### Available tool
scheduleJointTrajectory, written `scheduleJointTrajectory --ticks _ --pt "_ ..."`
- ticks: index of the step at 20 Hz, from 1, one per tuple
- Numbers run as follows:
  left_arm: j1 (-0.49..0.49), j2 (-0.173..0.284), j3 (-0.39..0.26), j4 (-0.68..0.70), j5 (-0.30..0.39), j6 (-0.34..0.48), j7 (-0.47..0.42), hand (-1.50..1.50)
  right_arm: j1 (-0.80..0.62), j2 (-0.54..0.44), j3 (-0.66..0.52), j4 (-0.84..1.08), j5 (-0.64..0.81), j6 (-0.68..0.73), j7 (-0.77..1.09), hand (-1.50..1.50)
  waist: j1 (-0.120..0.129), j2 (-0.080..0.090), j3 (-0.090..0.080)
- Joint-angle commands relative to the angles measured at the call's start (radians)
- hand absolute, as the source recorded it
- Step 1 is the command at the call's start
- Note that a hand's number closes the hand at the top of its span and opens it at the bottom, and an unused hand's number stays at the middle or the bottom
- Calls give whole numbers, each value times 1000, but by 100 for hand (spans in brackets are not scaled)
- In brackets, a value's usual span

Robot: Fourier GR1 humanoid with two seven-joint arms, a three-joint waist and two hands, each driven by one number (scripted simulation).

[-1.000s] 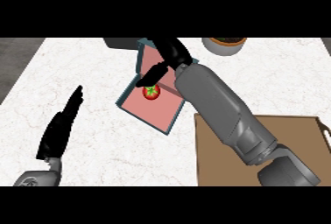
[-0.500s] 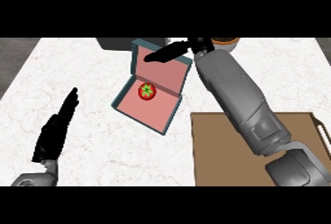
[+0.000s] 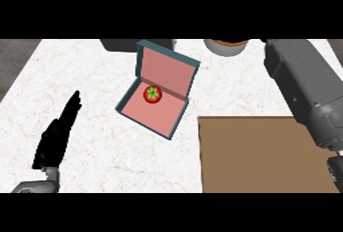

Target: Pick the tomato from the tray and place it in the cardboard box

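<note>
Left hand (image 3: 59,135) flat, fingers straight

We log a red tomato (image 3: 153,94) with green calyx; pink cardboard box, teal rim; brown tray; white marbled desk (image 3: 107,149).

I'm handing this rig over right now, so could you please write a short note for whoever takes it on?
Left hand: open, fingers straight, resting at the view's lower left, holding nothing.
Right hand: out of view; only its grey forearm shows along the right edge.
Tomato: lies in the pink cardboard box, with no hand on it.
Cardboard box: at centre, beside the tray; the tomato shows in it.
Left to do: nothing; the tomato is out of the tray and in the box.
</note>
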State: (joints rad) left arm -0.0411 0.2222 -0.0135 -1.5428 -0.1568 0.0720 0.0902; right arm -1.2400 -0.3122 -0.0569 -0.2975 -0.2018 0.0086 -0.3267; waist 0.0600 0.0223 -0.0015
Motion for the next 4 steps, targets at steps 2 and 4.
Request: scheduleJointTrajectory --ticks 2,4 --pt "-7 1 3 6 -10 1 -4 0 29 -106 -22 80 11 105 -78 -150 1 5 3" --pt "-16 -11 -7 9 1 -11 15 0 45 -152 -18 90 22 164 -115 -150 4 8 3"
